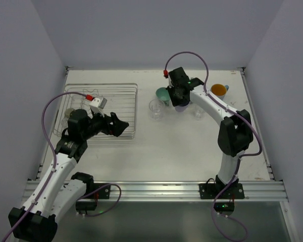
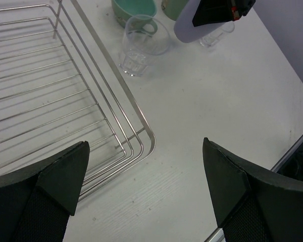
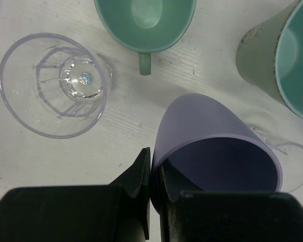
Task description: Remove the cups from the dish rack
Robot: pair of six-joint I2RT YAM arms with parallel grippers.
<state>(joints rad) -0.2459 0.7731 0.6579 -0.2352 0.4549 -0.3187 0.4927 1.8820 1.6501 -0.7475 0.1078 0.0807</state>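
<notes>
The dish rack (image 1: 116,108) is a silver wire rack at the table's left; its near corner (image 2: 141,136) shows in the left wrist view. My left gripper (image 2: 146,176) is open over that corner with nothing between its fingers. My right gripper (image 3: 156,176) is shut on the rim of a lavender cup (image 3: 212,131), one finger inside and one outside, and the cup is tilted. The lavender cup (image 1: 181,107) hangs among cups standing on the table: a mint-green mug (image 3: 144,22), a second green mug (image 3: 278,55), a clear glass (image 3: 53,83) and another clear glass (image 1: 198,112).
A blue mug with an orange inside (image 1: 219,89) stands at the back right. A pale round thing (image 1: 69,115) sits in the rack's left part, half hidden by my left arm. White walls close the table on three sides.
</notes>
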